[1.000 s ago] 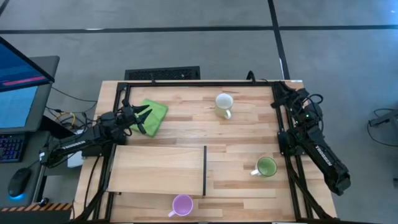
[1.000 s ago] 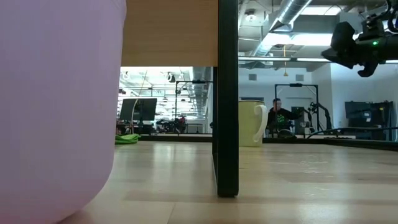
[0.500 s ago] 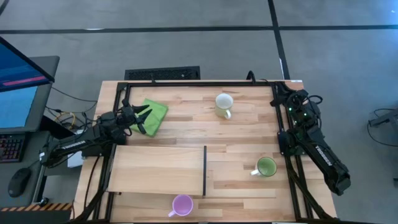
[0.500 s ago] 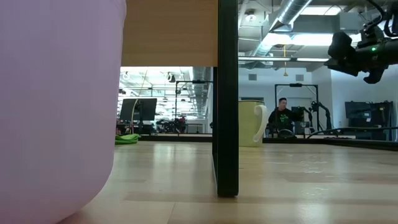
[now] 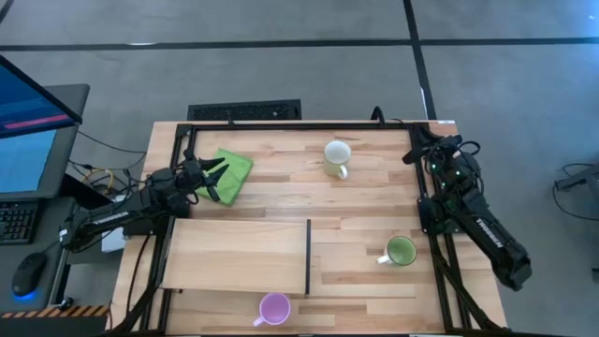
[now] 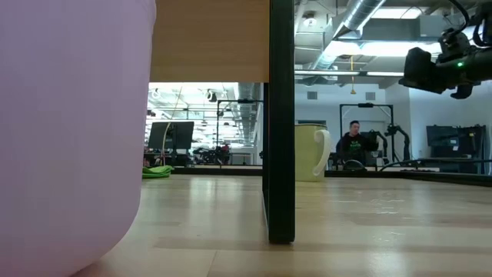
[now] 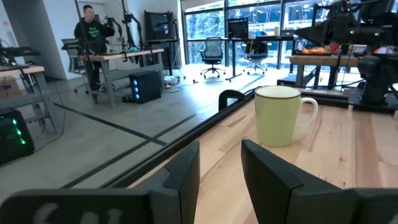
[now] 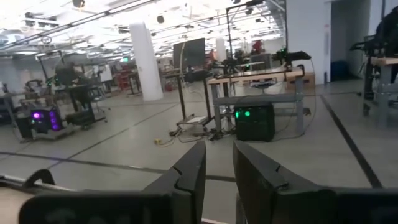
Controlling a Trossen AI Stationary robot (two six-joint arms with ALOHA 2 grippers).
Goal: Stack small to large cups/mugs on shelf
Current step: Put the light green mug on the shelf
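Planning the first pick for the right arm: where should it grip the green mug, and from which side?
Grip the green mug by its rim wall, coming straight down from above. It stands upright with its mouth open, and its handle points toward the shelf, so pinch the wall away from the handle. The right gripper is still far off at the table's back corner.

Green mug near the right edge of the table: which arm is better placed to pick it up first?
Probably the right. The green mug sits just beside the right arm's base, while the left gripper rests over the green cloth across the table.
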